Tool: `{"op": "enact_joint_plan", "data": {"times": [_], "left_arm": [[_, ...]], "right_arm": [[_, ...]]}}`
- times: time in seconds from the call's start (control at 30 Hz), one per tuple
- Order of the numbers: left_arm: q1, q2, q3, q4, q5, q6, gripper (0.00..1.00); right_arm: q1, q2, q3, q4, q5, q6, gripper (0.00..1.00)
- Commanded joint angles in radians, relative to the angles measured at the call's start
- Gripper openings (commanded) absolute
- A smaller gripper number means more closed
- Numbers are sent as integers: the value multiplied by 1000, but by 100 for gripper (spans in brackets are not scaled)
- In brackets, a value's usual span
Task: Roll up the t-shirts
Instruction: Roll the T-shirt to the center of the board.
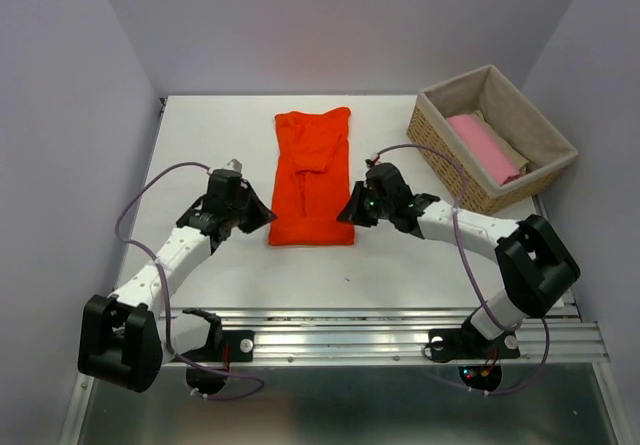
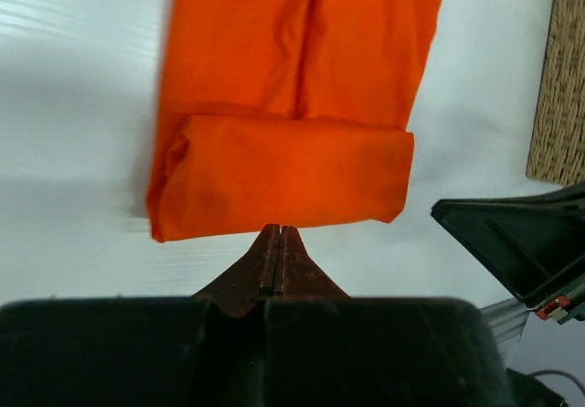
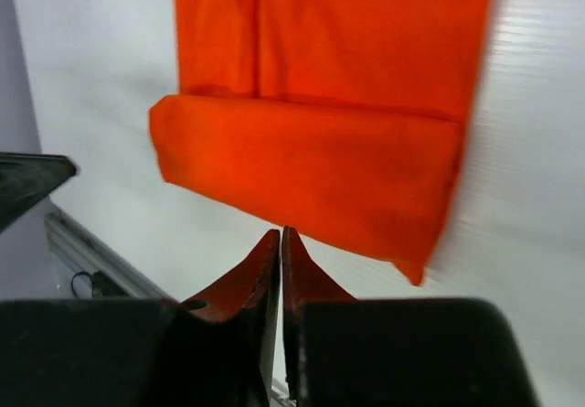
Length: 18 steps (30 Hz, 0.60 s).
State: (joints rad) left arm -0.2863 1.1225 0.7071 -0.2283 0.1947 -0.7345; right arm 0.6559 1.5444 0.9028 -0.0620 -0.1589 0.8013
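Observation:
A bright orange-red t-shirt (image 1: 313, 175) lies folded into a long strip at the table's middle. Its near end is turned over into one flat roll (image 2: 283, 174) (image 3: 311, 165). My left gripper (image 1: 268, 216) sits at the roll's left near corner, shut, its tips (image 2: 279, 230) just short of the fabric and holding nothing. My right gripper (image 1: 343, 214) stands at the roll's right near corner, its jaws together and empty (image 3: 281, 233), slightly back from the cloth. A pale pink t-shirt (image 1: 485, 147) lies in the basket, with a beige one (image 1: 512, 151) beside it.
A wicker basket (image 1: 440, 145) with a cloth lining stands at the back right, also at the right edge of the left wrist view (image 2: 559, 87). The metal rail (image 1: 400, 330) runs along the near table edge. Grey walls close in the left, right and back.

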Motion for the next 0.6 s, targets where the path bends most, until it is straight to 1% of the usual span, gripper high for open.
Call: {"op": "enact_joint_plan", "data": {"times": [0.0,0.07,0.13,0.17,0.2,0.27,0.4,0.5,0.57], "left_arm": [[-104,72,18,125,86,-11,0],[-134,138,20,182,118,-20,0],[-146,177,3,219,146,-32,0],[-146,193,-1,248,161,-32,0],[-146,226,-3,271,175,-31,0],[-148,253,-8,291,187,-22,0],[-146,350,8,267,190,6,0],[-148,384,0,257,177,17,0],[-146,393,-1,244,149,27,0]], "right_arm": [[53,95,82,83,-57,9,4],[53,155,102,125,-124,25,1],[53,187,113,145,-175,35,1],[53,204,119,151,-176,35,1],[53,235,125,152,-215,35,1],[53,261,137,160,-252,36,1],[53,298,128,168,-260,41,1],[53,316,120,159,-249,35,1],[53,326,119,127,-208,21,1]]}}
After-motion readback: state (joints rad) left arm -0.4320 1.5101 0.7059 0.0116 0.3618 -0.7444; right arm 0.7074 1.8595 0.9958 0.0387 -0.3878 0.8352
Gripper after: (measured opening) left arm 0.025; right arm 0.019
